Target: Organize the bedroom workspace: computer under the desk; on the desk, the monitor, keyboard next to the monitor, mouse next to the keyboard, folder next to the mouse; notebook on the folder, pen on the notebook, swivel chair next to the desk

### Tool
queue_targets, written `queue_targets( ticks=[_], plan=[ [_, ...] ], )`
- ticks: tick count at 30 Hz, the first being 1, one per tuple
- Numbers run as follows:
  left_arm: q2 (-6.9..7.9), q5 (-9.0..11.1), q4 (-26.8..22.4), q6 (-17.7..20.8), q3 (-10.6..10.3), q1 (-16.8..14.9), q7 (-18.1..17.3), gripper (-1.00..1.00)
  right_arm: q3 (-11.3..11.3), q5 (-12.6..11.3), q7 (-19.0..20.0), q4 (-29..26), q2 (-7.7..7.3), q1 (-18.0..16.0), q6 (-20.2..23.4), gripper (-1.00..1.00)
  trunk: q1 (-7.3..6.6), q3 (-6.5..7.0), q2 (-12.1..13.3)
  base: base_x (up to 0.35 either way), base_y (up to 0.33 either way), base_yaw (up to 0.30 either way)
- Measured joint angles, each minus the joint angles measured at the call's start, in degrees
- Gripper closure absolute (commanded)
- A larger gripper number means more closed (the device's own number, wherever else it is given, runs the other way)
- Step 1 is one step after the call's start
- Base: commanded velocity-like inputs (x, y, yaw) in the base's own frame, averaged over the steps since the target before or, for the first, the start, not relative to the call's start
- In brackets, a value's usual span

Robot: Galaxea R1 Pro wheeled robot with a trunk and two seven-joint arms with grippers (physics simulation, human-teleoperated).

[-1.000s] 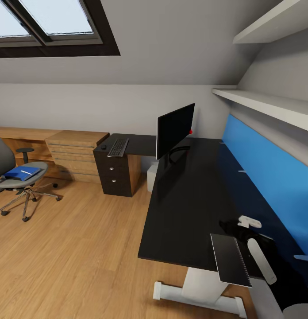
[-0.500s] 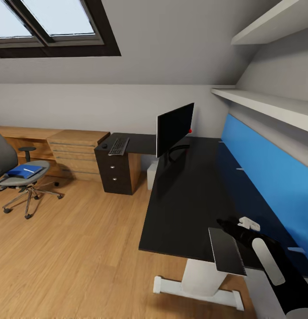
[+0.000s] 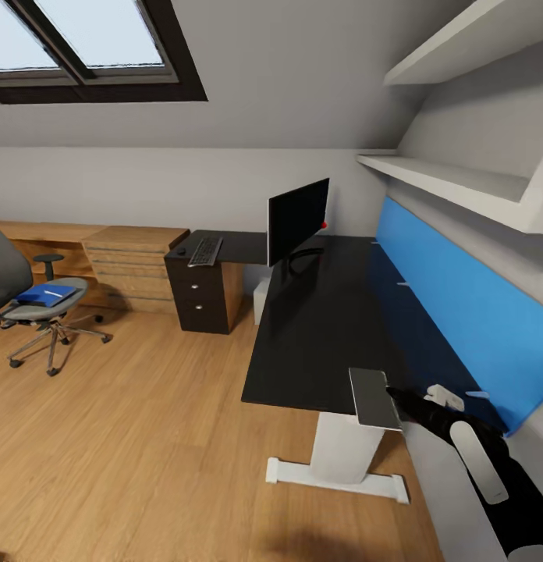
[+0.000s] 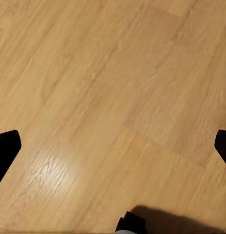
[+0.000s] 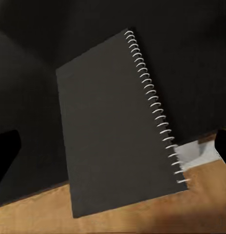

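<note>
The dark grey spiral notebook lies at the black desk's near edge, partly overhanging the floor. My right gripper is open just off the notebook's right side, fingers wide apart and not touching it. My left gripper hangs open over bare wood floor. On the desk's far part stand the monitor, the keyboard and the mouse. The pale computer sits under the desk. At the left, the swivel chair carries the blue folder with the pen on it.
Low wooden cabinets line the back wall left of the dark drawer unit. A blue wall panel and white shelves run along the desk's right side. The desk's white leg stands close to me. Wood floor lies between chair and desk.
The camera has pulled back and the whole scene looks smaller. The notebook stays at the desk's near edge, and my right gripper now sits beside its right edge rather than over it.
</note>
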Motion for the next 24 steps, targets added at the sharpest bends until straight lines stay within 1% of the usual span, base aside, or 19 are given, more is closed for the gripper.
queue_targets(
  ticks=[6,8,10,11,12,13,19,24],
  plan=[
    [0.0,0.0,-0.1,0.0,0.1,0.0,0.0,-1.0,-1.0,-0.1,0.1,0.8,0.0,0.0,0.1,-1.0,-0.01,0.0,0.0,-0.222,0.0,-0.266],
    [0.0,0.1,-0.2,-0.1,0.1,0.0,-0.1,-1.0,-2.2,-0.2,0.2,1.3,0.08,0.0,0.1,-1.0,-0.02,0.0,0.0,-0.097,0.0,-0.235],
    [0.0,0.1,-0.3,-0.1,0.1,0.0,-0.1,-1.0,-2.8,-1.3,0.3,1.5,0.12,0.0,0.1,-1.0,-0.03,0.0,0.0,-0.048,0.0,-0.133],
    [0.0,0.1,-0.3,-0.1,0.2,0.0,-0.1,-1.0,-2.9,-1.8,0.3,1.6,0.11,0.0,0.1,-1.0,-0.03,0.0,0.0,-0.027,0.0,-0.076],
    [0.0,0.1,-0.3,-0.1,0.2,0.0,-0.1,-1.0,-3.1,-3.0,0.3,1.7,0.11,0.0,0.1,-1.0,-0.03,0.0,0.0,-0.006,0.0,-0.016],
    [0.0,0.1,-0.4,-0.1,0.1,0.0,-0.1,-1.0,-3.3,-5.7,0.3,2.7,0.11,0.1,-0.1,-1.0,-0.03,0.0,0.0,-0.005,0.0,-0.013],
    [0.03,0.1,-0.5,-0.1,0.1,0.0,-0.2,-1.0,-3.4,-6.6,0.4,3.2,0.09,0.1,-0.4,-1.0,-0.03,0.0,0.0,-0.002,0.0,-0.005],
    [0.13,0.1,-3.0,-0.1,0.1,0.0,-0.2,-1.0,-3.7,-7.0,0.5,3.3,0.09,0.1,-0.3,-1.0,-0.03,0.0,0.0,0.0,0.0,0.0]
  ],
)
